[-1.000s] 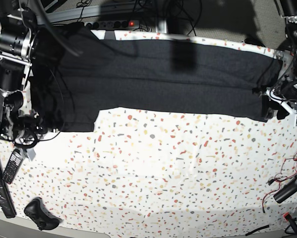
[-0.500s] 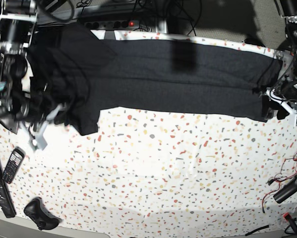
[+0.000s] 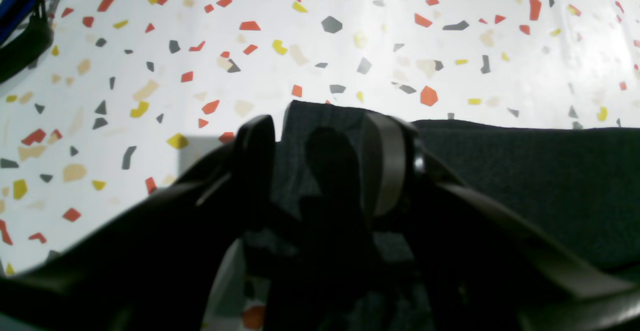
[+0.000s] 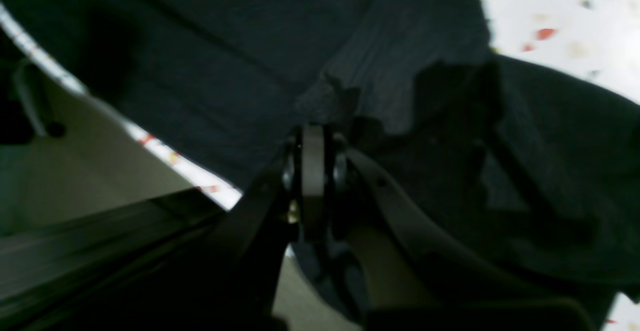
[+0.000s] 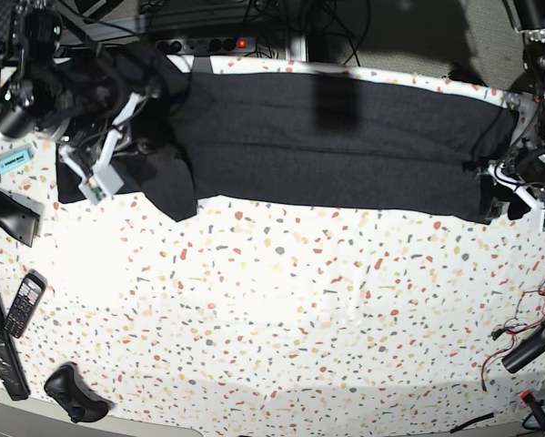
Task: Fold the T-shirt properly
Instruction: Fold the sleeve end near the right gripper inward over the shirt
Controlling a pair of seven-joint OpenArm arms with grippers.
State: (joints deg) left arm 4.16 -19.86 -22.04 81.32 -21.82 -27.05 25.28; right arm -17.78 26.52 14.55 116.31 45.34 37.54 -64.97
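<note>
The large black cloth T-shirt [image 5: 327,146] lies as a long dark band across the far part of the white tabletop [image 5: 290,309] speckled with red, yellow and grey chips, already narrowed lengthwise, plain side up. Everything else reads from that band.

At the T-shirt's end on the base view's left, the right gripper [image 4: 312,171] has its jaws pressed together on a pinch of the fabric; in its wrist view the cloth bunches just above the closed tips and drapes away on both sides. That end is lifted off the tabletop and hangs in a fold [image 5: 167,182], which suggests it is being carried over the rest of the T-shirt to shorten the band.

At the T-shirt's opposite end, the left gripper [image 3: 325,146] hovers above the tabletop with its jaws spread apart, one on each side of a corner of cloth [image 3: 320,116] that lies flat between them. Nothing is clamped there. The arm waits above the hem and holds no cloth.

Near the lifted end of the T-shirt, towards the tabletop's edge, lie a turquoise highlighter pen [image 5: 11,161], a black handset with a keypad [image 5: 23,303] and a black controller [image 5: 74,392], all well apart from the cloth and out of the fold's way.

The likely risk is the pinched corner slipping, or the far end dragging since it is unclamped.
</note>
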